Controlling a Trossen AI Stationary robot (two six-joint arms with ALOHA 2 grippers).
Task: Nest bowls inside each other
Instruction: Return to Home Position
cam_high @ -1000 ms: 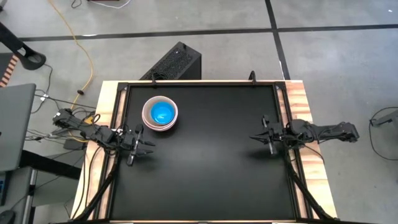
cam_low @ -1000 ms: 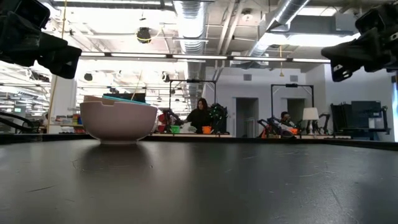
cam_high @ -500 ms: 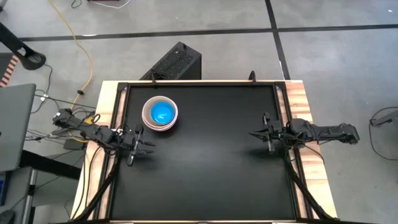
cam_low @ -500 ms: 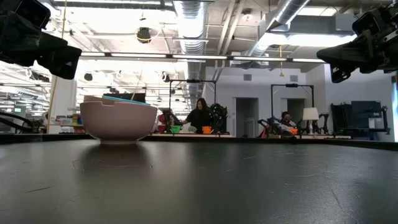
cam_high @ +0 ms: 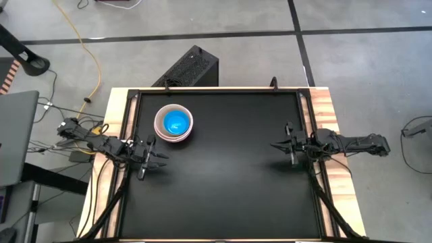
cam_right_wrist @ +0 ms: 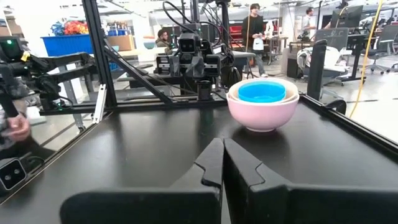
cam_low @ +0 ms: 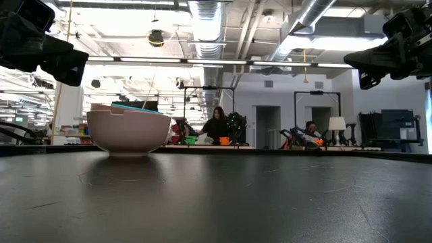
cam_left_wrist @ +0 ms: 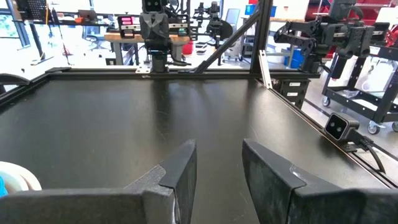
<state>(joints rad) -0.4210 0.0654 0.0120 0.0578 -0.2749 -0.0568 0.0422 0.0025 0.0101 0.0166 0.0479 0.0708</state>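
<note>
The bowls point(cam_high: 173, 123) stand nested in one stack at the table's far left, resting on the base of the pink outer bowl point(cam_right_wrist: 262, 113). A cream bowl's rim point(cam_right_wrist: 291, 93) shows inside it, and a blue bowl point(cam_right_wrist: 261, 92) sits innermost. In the low view the stack point(cam_low: 128, 131) rests on the black tabletop. My left gripper point(cam_high: 160, 160) hovers at the left edge, just nearer than the stack; it is open point(cam_left_wrist: 217, 152) and empty. My right gripper point(cam_high: 274, 146) hovers at the right edge, pointing level toward the stack, shut point(cam_right_wrist: 222, 149) on nothing.
The black tabletop point(cam_high: 229, 182) spreads between the two arms, framed by wooden side rails point(cam_high: 331, 115). A black box point(cam_high: 192, 67) stands on the floor beyond the far edge. Cables and a laptop point(cam_high: 13, 135) lie left of the table. People show in the room behind.
</note>
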